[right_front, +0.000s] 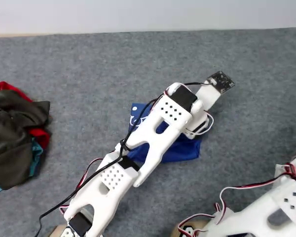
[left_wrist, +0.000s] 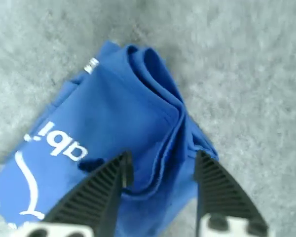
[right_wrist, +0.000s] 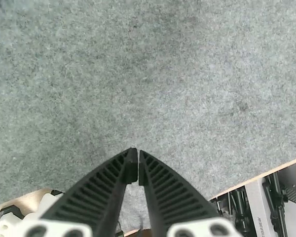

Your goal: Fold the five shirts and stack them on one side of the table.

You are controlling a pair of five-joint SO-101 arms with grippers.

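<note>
The left gripper [left_wrist: 163,160] is hanging open over the folded blue shirt [left_wrist: 118,113], its two black fingers [left_wrist: 106,190] spreading above the layered edge of the cloth and gripping nothing. The shirt is lying near the middle of the grey-covered table [right_front: 89,74], under the outstretched left arm [right_front: 153,133]. The right gripper [right_wrist: 138,153] is sitting closed over bare covering at the near right. At the left edge a heap of shirts [right_front: 15,133] — olive, red, teal — is lying crumpled.

The shirt [left_wrist: 123,113] is royal blue with white lettering (the table cover [left_wrist: 246,59] is speckled grey).
</note>
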